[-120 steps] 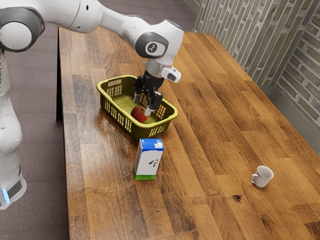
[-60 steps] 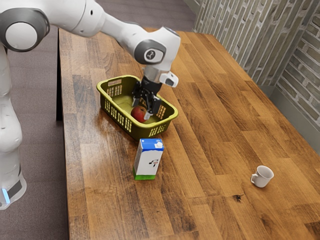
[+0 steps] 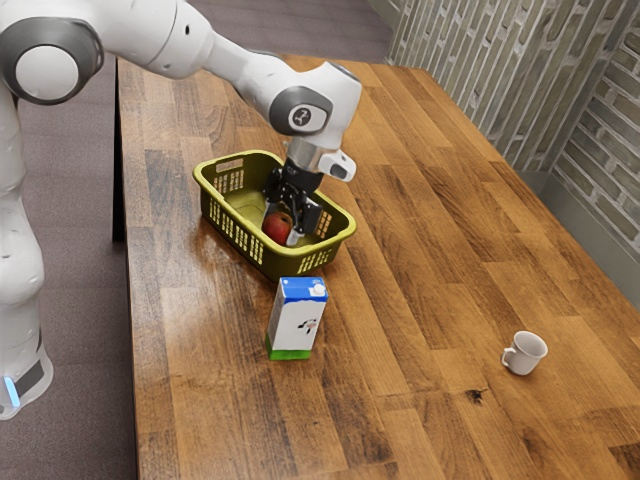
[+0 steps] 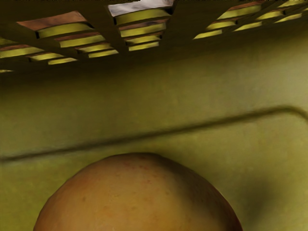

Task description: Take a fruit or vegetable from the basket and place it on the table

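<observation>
Reaching down inside the basket, the claw is released, its fingers standing apart astride the apple, not clamped on it. The apple lies on the basket's floor, close to the basket wall nearest the milk carton; nothing has been lifted out yet. The step in hand looks to be the grasp, and the next move calls for closing squarely around the fruit's middle.

That closeness to the basket wall is the main worry. A finger could catch on the slotted side while closing or rising, and drag the whole basket across the tabletop. Should the pads meet above the apple's widest part, its smooth, round skin would probably let it squirt down and roll along the basket's floor. An uneven squeeze could twist it loose as well.

Later, too low a lift could knock the apple against the basket's rim. Leaving over the carton's side risks toppling that carton, upright just outside the basket; the mug, well apart from the basket, is a lesser concern.
</observation>
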{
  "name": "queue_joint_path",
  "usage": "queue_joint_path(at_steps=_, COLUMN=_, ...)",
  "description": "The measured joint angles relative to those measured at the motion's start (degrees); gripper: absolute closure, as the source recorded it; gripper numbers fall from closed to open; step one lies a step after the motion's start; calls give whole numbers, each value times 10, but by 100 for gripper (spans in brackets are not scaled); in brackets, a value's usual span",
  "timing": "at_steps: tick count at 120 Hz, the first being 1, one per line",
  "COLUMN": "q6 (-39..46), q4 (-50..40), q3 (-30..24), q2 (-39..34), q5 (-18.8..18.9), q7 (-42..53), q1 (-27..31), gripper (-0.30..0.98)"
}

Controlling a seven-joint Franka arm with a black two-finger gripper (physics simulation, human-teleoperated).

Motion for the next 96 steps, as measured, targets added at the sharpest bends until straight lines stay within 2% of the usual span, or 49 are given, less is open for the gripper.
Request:
queue_joint_path(at_steps=80, q6=-1, q4=1, q3=1, q2=2, q5=2, q7=-5, q1=6, gripper=30)
queue_joint_path(at_steps=96, q6=-32, q4=29, q3=-2, q2=-13, q5=5, q7=-6, q1=9, gripper=32)
